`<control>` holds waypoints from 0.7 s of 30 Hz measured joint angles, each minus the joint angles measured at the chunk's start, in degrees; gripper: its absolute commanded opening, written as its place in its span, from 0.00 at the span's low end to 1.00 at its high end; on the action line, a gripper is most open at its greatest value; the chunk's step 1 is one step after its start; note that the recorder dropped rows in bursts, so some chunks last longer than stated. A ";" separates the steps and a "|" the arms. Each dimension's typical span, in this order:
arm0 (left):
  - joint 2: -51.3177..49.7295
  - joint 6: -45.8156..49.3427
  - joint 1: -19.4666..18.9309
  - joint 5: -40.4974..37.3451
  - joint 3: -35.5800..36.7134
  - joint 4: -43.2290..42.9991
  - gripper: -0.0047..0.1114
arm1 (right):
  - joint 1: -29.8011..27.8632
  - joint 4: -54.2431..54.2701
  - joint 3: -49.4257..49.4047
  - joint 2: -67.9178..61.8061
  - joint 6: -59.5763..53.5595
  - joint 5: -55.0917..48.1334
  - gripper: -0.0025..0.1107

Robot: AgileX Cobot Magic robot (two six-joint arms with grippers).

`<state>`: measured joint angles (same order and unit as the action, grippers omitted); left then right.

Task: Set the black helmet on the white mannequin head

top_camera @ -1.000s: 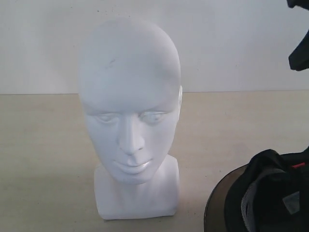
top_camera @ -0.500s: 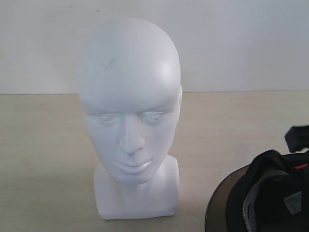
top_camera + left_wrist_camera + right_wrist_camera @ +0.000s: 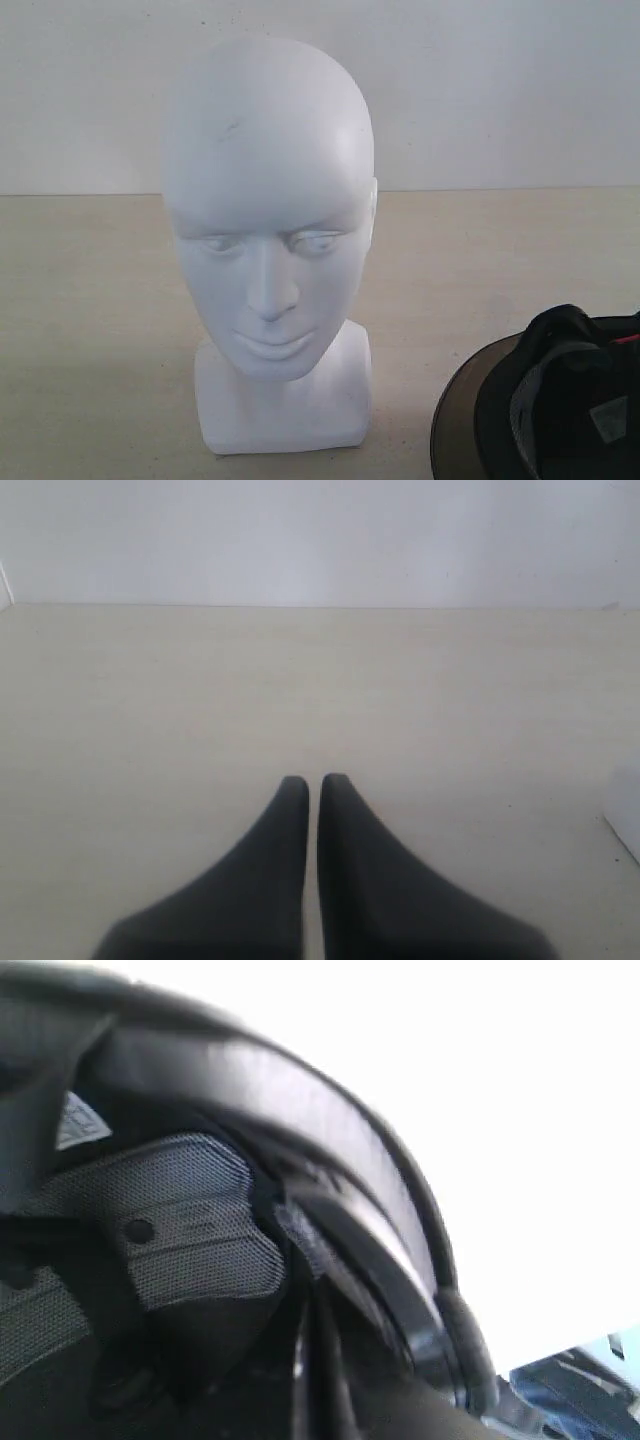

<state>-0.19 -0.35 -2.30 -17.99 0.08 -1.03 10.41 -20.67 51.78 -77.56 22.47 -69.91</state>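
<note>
tabletop point(image 3: 90, 300): pale, carries both things.
white mannequin head point(image 3: 268, 190): upright, centre, facing cam.
black helmet point(image 3: 560, 400): opening up, on tabletop right of head, apart.
right gripper: at helmet lining, jaws unreadable - can't tell.
left gripper point(image 3: 313, 783): narrow, holding nothing.
risk: weak rim grip - helmet slips or topples head.
change: right gripper gone from ext. view vs 0.5 s ago.

On my feed: plain white matte wall point(image 3: 500, 90) across back, meets pale beige matte tabletop point(image 3: 90, 320) in straight horizontal seam. Tabletop faintly speckled. Light soft and even, shadows weak. Background on my right wrist cam blown out white.
</note>
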 measured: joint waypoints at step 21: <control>0.00 0.00 0.00 0.00 0.00 0.00 0.08 | -5.09 12.03 10.60 -13.58 -11.50 14.82 0.02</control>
<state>-0.19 -0.35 -2.30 -17.99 0.08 -1.03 5.33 -8.64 62.38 -91.15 10.96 -55.09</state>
